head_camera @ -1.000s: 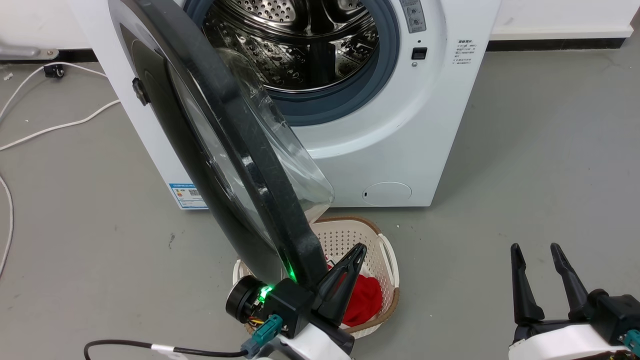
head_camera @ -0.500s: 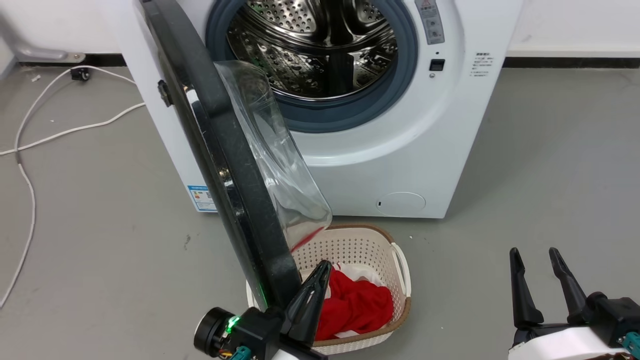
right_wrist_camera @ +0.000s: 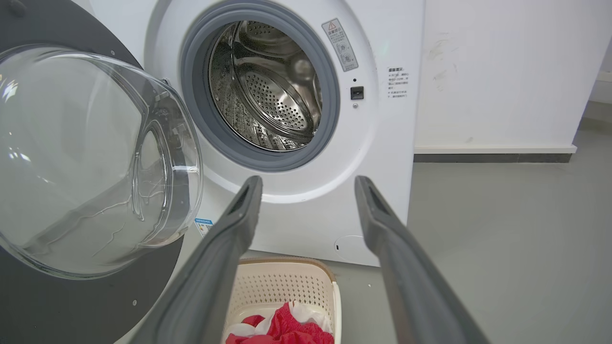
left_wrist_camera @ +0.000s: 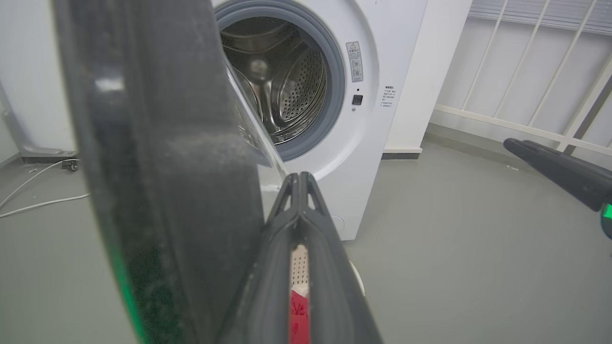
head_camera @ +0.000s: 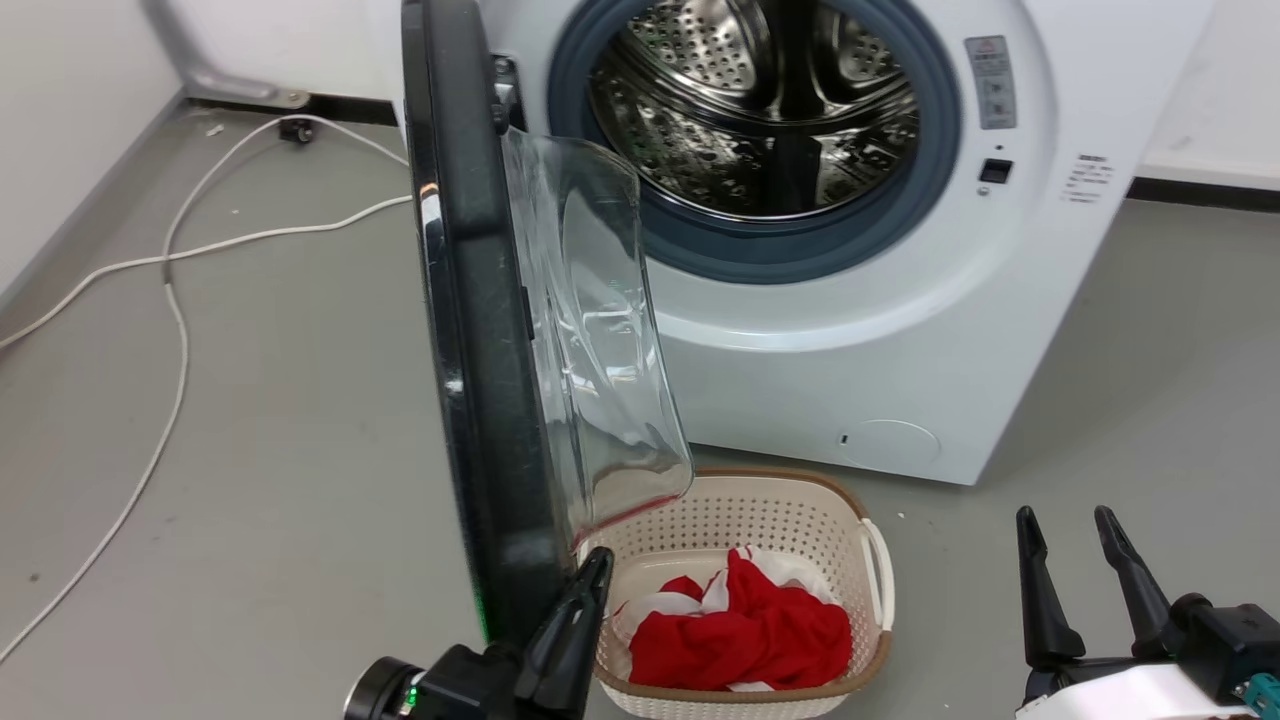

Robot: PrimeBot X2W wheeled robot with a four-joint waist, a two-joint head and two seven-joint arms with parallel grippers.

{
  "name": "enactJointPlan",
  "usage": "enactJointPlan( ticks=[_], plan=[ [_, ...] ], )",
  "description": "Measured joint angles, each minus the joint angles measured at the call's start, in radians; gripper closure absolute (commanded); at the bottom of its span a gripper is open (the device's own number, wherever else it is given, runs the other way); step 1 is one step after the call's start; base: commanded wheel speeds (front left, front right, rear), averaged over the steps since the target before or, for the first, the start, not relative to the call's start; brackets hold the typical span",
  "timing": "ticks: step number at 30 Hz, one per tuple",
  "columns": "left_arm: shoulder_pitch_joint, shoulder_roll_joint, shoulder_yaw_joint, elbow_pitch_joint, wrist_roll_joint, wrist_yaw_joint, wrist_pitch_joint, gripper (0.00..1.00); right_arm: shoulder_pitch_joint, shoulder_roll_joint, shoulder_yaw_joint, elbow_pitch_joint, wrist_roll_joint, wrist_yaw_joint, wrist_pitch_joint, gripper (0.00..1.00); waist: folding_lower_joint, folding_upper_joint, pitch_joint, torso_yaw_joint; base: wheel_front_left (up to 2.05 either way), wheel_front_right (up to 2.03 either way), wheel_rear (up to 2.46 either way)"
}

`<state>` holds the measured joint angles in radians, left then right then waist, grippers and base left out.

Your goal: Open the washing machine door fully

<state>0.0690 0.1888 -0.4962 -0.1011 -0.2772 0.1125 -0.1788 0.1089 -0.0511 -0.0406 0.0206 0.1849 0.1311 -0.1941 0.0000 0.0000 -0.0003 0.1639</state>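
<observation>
**The washing machine door [head_camera: 480, 400] is seen edge-on, swung well out from the left side of the washing machine [head_camera: 900, 350].**
The door is judged rigid and heavy, its glossy rim slippery and its glass bowl best left untouched. The left gripper [head_camera: 598, 585] is clenched empty against the rim's inner side, where a push is favoured. The right gripper [head_camera: 1065, 518] is held spread, well apart.
</observation>
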Motion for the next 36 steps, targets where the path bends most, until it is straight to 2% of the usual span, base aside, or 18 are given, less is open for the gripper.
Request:
enactJointPlan(
  ticks=[7, 13, 29, 36],
  plan=[
    [0.008, 0.029, 0.049, 0.008, -0.008, 0.032, 0.0, 1.0, 0.0, 0.0, 0.005, -0.002, 0.003, 0.0, 0.0, 0.0, 0.0, 0.0, 0.002, 0.07, 0.0, 0.0, 0.0],
    [0.011, 0.059, 0.114, 0.017, -0.022, 0.061, -0.011, 1.0, 0.0, 0.0, 0.009, -0.002, 0.008, 0.0, 0.0, 0.0, 0.0, 0.0, 0.008, 0.099, 0.0, 0.0, 0.0],
    [-0.044, 0.147, 0.365, 0.143, -0.108, 0.11, -0.068, 1.0, -0.009, 0.0, 0.002, -0.008, 0.007, 0.0, 0.007, 0.0, 0.0, 0.0, 0.049, 0.078, 0.0, 0.0, 0.0],
    [-0.09, 0.181, 0.468, 0.228, -0.152, 0.103, -0.08, 1.0, -0.028, 0.0, 0.0, -0.012, 0.003, 0.0, 0.01, 0.0, 0.0001, 0.0, 0.067, 0.072, 0.0, 0.0, 0.0]
  ],
)
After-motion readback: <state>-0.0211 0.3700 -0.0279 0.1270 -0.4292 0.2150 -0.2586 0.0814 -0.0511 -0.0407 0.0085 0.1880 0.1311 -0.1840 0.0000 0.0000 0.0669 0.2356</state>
